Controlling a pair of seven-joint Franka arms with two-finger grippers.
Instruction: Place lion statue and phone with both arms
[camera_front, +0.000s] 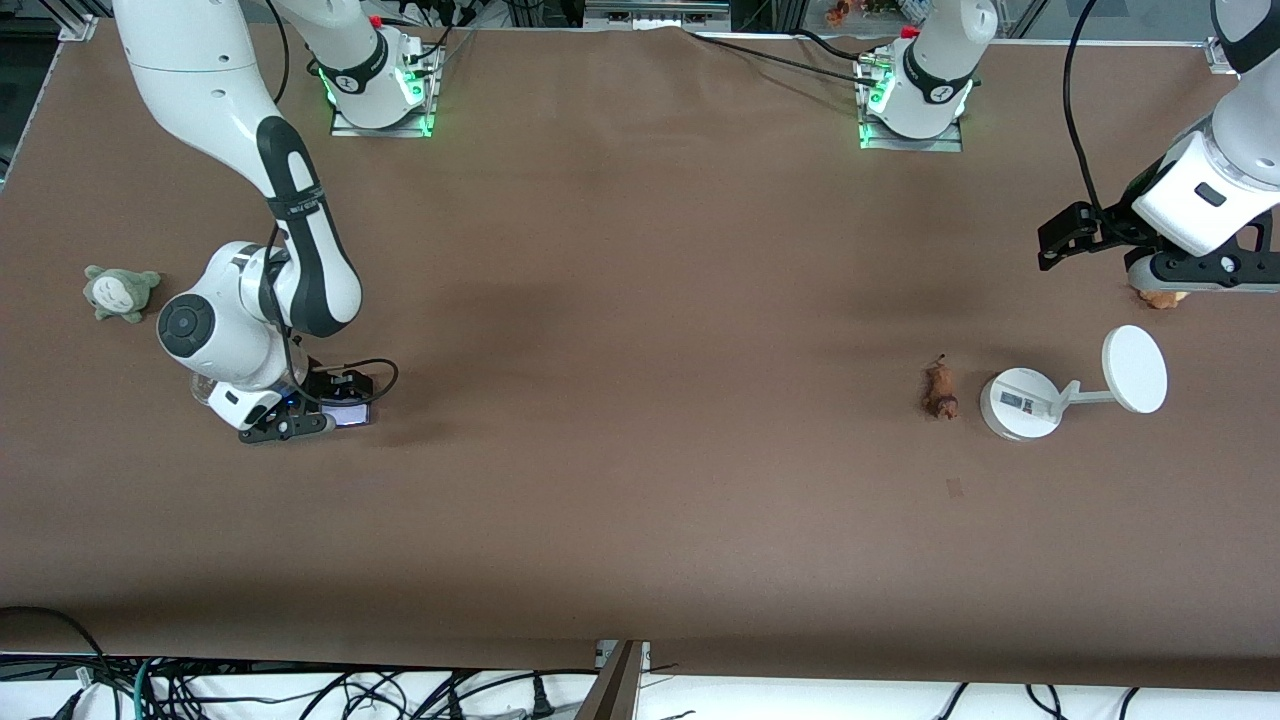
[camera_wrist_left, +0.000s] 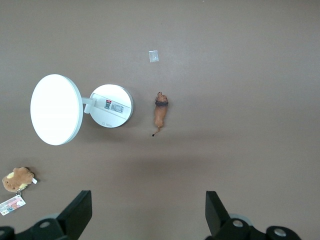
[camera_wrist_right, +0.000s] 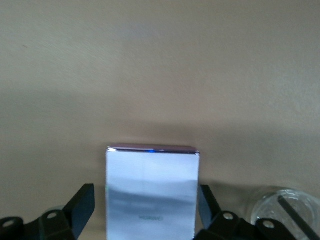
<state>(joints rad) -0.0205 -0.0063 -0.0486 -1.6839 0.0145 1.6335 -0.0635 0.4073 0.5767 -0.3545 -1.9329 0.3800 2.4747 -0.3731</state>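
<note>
Right gripper down at the phone, left gripper waiting high with the lion statue on the table.

I see my right gripper (camera_wrist_right: 145, 210) low on the table (camera_front: 640, 300) toward the right arm's end, fingers (camera_wrist_right: 80, 205) parted just beside the edges of the flat, pale lavender phone (camera_wrist_right: 151, 192), a grey-green plush (camera_front: 120, 291) nearby. Wide bare brown cloth fills the middle. The tiny orange-brown lion statue (camera_front: 940, 390) lies just beside the white stand (camera_front: 1070, 385), toward the left arm's end. My left gripper (camera_wrist_left: 147, 220) hangs released above, over a brown plush (camera_wrist_left: 17, 178).
</note>
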